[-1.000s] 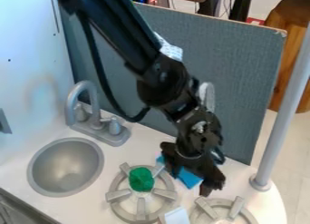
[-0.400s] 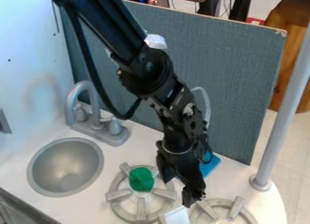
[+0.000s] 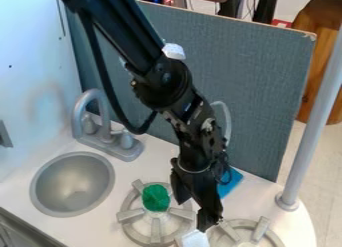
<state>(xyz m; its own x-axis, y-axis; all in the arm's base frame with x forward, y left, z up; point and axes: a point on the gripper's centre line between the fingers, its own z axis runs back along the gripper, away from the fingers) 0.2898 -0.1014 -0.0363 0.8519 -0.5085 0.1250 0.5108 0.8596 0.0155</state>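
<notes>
White block [image 3: 193, 239] at the near edge, between two stove burners [image 3: 155, 237], just below the hand [image 3: 204, 220]; its top edge slants up rightward, long axis unclear. Whether the hand is open or closed, I cannot tell.

White block [image 3: 193, 239]: small, pale, plain, with straight sides; its material cannot be told.
Block's visible face: smooth, its upper edge partly covered, its lower part cut off from sight.
Block's pose: turned at a slant to the counter's [image 3: 163, 153] back edge; flat or on end cannot be told.
Place on counter: well away from the back edge, closer to the rounded right end than the left.
</notes>
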